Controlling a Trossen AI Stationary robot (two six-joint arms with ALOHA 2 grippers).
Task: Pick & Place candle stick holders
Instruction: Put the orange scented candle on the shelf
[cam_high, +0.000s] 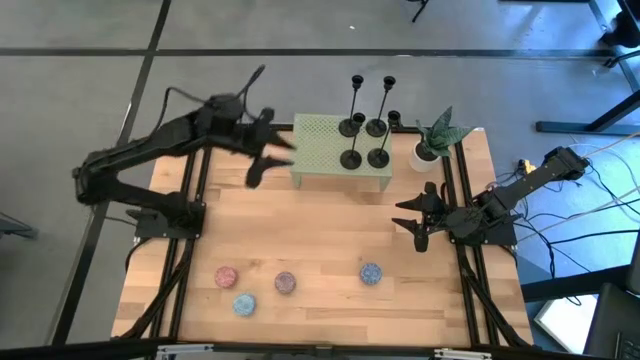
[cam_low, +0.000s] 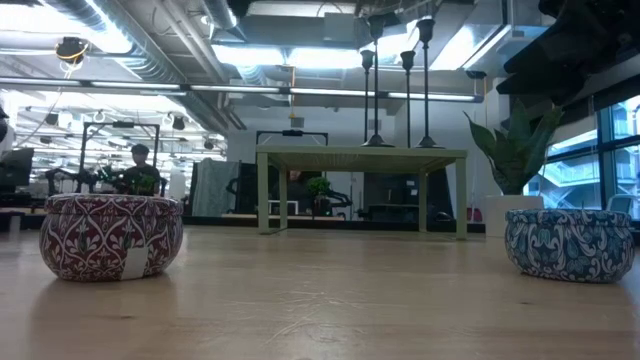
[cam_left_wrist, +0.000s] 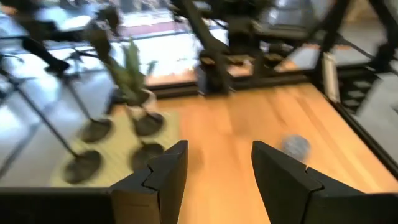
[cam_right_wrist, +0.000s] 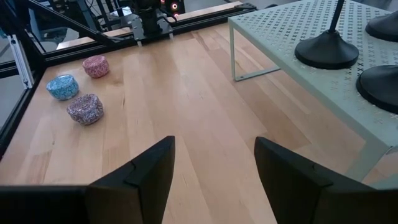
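Observation:
Several black candle stick holders stand by their round bases on the right half of a pale green perforated stand (cam_high: 320, 150) at the table's far middle. Two tall ones (cam_high: 352, 110) are at the back, two short ones (cam_high: 351, 158) in front. The low view shows their stems (cam_low: 407, 95) rising from the stand (cam_low: 360, 153). My left gripper (cam_high: 270, 162) hovers open just left of the stand, nothing between its fingers (cam_left_wrist: 217, 168); the bases (cam_left_wrist: 81, 165) show ahead of it. My right gripper (cam_high: 415, 215) waits open near the table's right edge, above bare wood (cam_right_wrist: 214, 168).
A potted plant (cam_high: 435, 140) stands right of the stand. Several small speckled discs lie near the front edge: pink (cam_high: 226, 276), blue (cam_high: 244, 304), purple (cam_high: 285, 283), blue (cam_high: 371, 272). Bare wood lies between the stand and the discs.

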